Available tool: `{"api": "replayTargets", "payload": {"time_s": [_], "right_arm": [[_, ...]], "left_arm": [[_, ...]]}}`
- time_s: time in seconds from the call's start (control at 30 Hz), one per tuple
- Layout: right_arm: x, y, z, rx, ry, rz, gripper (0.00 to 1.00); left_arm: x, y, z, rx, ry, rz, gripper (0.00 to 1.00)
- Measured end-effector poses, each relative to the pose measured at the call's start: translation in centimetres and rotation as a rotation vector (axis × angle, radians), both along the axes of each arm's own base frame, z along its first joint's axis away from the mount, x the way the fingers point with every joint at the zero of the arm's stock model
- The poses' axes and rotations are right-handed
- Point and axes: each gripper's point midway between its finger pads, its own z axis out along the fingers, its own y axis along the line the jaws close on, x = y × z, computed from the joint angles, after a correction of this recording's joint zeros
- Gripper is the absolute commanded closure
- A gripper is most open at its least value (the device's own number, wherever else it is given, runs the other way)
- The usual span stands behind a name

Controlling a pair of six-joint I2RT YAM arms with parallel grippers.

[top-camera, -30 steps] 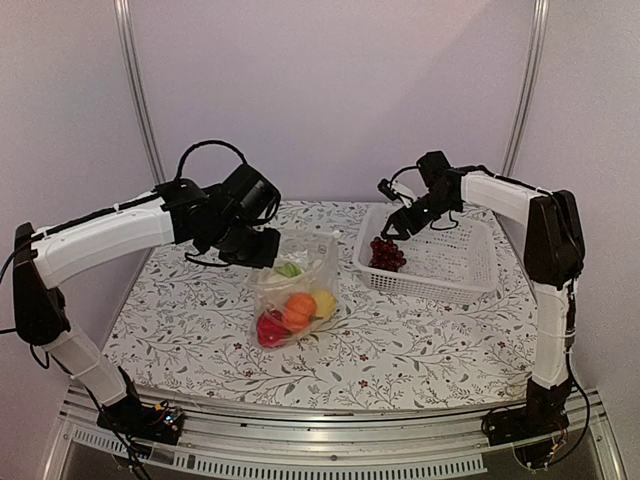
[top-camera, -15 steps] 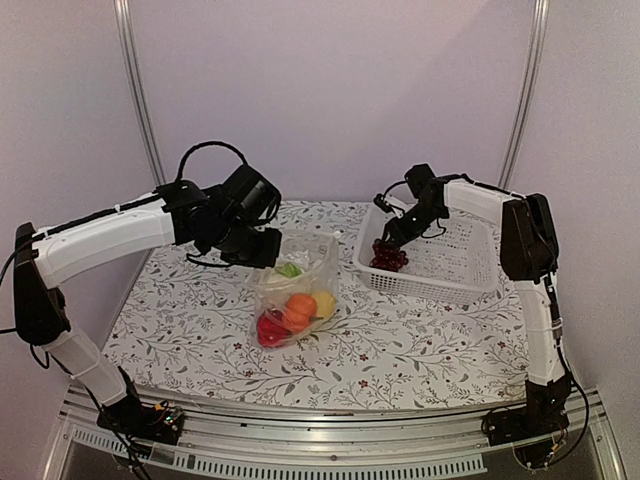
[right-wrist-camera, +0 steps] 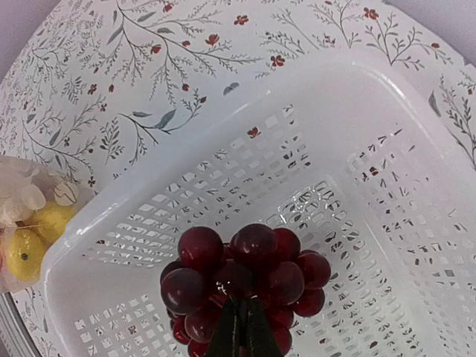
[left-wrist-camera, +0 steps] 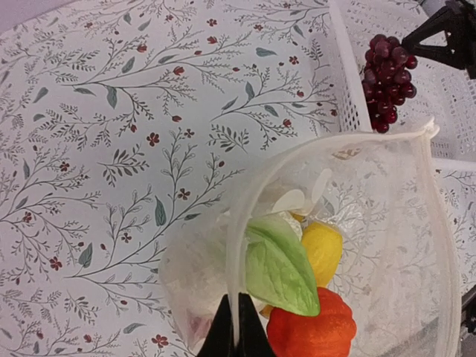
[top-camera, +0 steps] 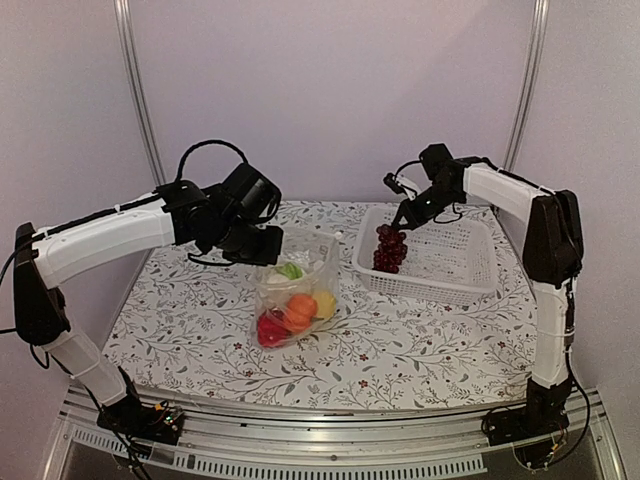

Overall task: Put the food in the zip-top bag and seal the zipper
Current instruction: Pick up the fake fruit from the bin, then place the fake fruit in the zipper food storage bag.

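Observation:
The clear zip-top bag [top-camera: 296, 290] stands open on the table. Inside are a red pepper [top-camera: 268, 328], an orange fruit [top-camera: 300, 305], a yellow piece [top-camera: 324, 302] and green-white cabbage [left-wrist-camera: 279, 264]. My left gripper [left-wrist-camera: 235, 301] is shut on the bag's mouth edge, pinching the pale zipper [left-wrist-camera: 335, 139] strip and holding the mouth up. My right gripper [right-wrist-camera: 240, 305] is shut on the top of the dark red grape bunch [right-wrist-camera: 245, 275]. The grape bunch [top-camera: 389, 248] is still in the left end of the white basket [top-camera: 430, 290], right of the bag.
The white slotted basket [right-wrist-camera: 357, 149] sits at the back right of the flowered table [top-camera: 200, 330], with nothing else visible in it. Its left wall stands close to the bag's mouth [left-wrist-camera: 346, 67].
My right gripper has closed on the grape bunch and is starting to lift it. The left arm and the bag have stayed still.

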Motion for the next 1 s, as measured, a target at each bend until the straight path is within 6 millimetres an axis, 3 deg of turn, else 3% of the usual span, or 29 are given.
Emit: {"api": "replayTargets", "payload": {"time_s": [0.23, 0.37, 0.5, 0.7, 1.0], "right_arm": [[-2.0, -0.3, 14.3, 0.113, -0.266, 0.014, 1.0], [-4.0, 0.5, 20.3, 0.198, -0.376, 0.066, 1.0], [-6.3, 2.4, 23.0, 0.267, -0.405, 0.149, 1.0], [-10.1, 6.3, 24.5, 0.375, -0.389, 0.302, 1.0], [-13.3, 9.7, 28.8, 0.549, -0.4, 0.446, 1.0]], "left_arm": [[0.1, -0.3, -0.2, -0.013, -0.004, -0.004, 1.0], [0.2, -0.4, -0.1, -0.021, -0.009, -0.005, 1.0], [0.2, -0.5, 0.0, -0.023, -0.01, -0.006, 1.0], [0.2, -0.6, 0.0, -0.029, -0.01, -0.008, 1.0], [0.5, -0.7, 0.2, -0.044, -0.016, -0.007, 1.0]]}}
